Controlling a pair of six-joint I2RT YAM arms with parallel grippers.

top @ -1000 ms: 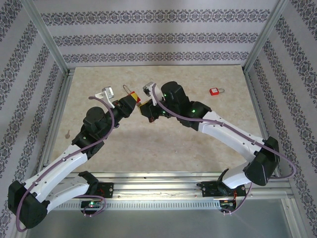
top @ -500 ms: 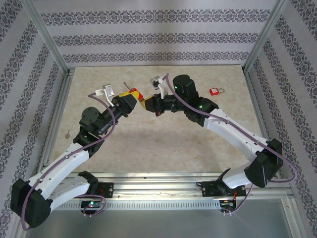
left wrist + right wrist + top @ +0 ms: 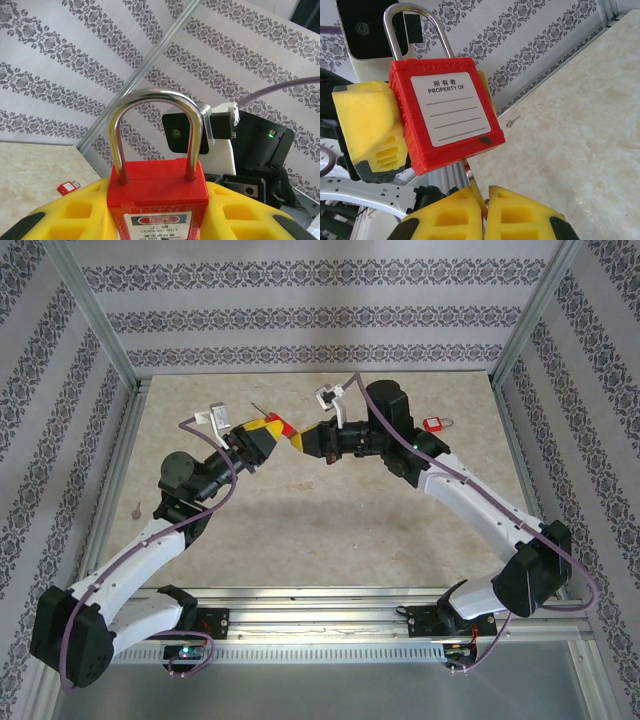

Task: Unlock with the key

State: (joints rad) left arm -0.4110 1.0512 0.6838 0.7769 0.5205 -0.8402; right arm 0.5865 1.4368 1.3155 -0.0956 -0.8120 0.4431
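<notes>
My left gripper (image 3: 262, 432) is shut on a red padlock (image 3: 157, 192), its yellow fingers (image 3: 65, 215) pressing both sides of the body. It holds the padlock above the table with the steel shackle (image 3: 156, 95) upward, both legs seated in the body. My right gripper (image 3: 485, 197) is shut on the key (image 3: 476, 187), whose blade meets the bottom of the padlock (image 3: 445, 112). In the top view the right gripper (image 3: 302, 442) touches the red padlock (image 3: 276, 424) tip to tip with the left one, at the table's back middle.
A second red padlock (image 3: 434, 425) lies on the table at the back right. A small loose key (image 3: 135, 508) lies near the left edge. Aluminium frame posts and patterned walls close in the table on three sides.
Both grippers have risen and shifted toward the back together, padlock and key still joined. The right wrist has swung further right and turned. Neither grip has changed.
</notes>
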